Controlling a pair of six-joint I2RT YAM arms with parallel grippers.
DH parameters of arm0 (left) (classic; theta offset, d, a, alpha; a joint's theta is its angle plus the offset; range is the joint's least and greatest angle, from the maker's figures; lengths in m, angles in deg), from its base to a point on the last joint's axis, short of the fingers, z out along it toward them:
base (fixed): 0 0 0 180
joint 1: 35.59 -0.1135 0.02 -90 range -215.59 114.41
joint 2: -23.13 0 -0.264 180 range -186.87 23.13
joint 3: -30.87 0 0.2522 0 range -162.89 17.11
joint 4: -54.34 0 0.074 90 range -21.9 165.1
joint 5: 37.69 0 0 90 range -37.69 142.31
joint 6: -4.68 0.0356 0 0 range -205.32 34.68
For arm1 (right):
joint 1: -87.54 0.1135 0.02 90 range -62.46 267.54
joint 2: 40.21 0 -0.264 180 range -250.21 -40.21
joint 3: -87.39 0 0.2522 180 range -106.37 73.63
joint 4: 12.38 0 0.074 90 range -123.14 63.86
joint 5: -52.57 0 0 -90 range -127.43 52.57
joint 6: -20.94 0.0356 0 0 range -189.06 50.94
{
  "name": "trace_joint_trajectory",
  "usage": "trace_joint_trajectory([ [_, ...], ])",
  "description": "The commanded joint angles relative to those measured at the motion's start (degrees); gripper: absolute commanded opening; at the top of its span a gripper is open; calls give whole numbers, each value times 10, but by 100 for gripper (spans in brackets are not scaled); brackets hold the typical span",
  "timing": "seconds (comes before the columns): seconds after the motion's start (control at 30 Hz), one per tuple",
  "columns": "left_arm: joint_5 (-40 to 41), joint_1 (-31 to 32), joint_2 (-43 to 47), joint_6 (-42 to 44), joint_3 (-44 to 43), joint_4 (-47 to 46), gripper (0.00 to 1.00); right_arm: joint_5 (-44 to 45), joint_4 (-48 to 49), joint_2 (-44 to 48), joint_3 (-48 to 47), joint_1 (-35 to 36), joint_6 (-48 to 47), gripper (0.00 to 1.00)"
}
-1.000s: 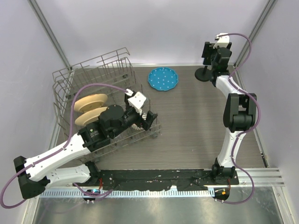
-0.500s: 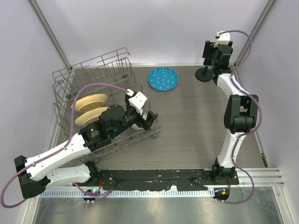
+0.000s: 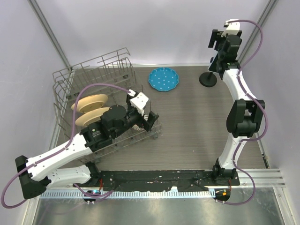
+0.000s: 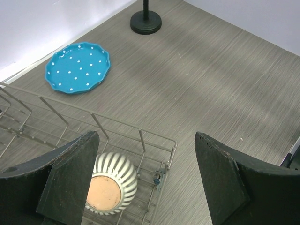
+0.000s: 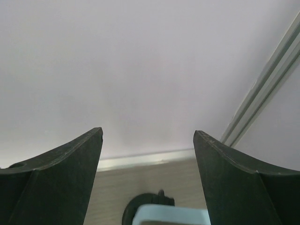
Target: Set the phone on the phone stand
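The phone stand's round black base (image 3: 208, 78) sits at the back right of the table; it also shows in the left wrist view (image 4: 146, 22) with its thin post. My right gripper (image 3: 216, 38) is raised above it, open wide and facing the back wall (image 5: 147, 131). The phone's light blue top edge (image 5: 171, 214) shows low between the fingers, touching neither, with the stand's base (image 5: 140, 206) just behind it. The cradle is hidden. In the top view my right arm hides most of the phone. My left gripper (image 3: 149, 119) is open and empty (image 4: 145, 136) over the dish rack's corner.
A wire dish rack (image 3: 93, 79) stands at the left with cream plates (image 3: 89, 104) and a striped bowl (image 4: 112, 187). A round blue dotted plate (image 3: 163, 78) lies at the back middle. The back wall and a corner post are close behind my right gripper.
My right gripper has risen. The left arm has not moved.
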Motion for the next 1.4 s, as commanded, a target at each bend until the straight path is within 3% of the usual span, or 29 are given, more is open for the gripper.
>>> trace_joint_trajectory([
  [0.0,2,-1,-4,3,-8,-4,87,-18,40,43,-41,-3,13,81],
  [0.33,-8,0,-15,-4,-10,0,87,5,5,79,-25,-2,39,81],
  [0.57,-4,0,-21,-4,-10,0,87,14,-67,199,49,9,135,81],
  [0.73,4,0,-20,-2,-11,3,87,31,-118,325,164,119,164,81],
  [0.93,21,0,-13,2,-13,4,86,10,-305,521,274,161,237,82],
  [1.13,48,0,24,10,1,-18,88,167,-523,737,338,161,306,85],
  [1.27,82,0,55,15,12,-37,89,201,-633,817,349,161,381,88],
  [1.37,85,0,82,-27,-7,-14,89,198,-695,840,347,161,420,88],
])
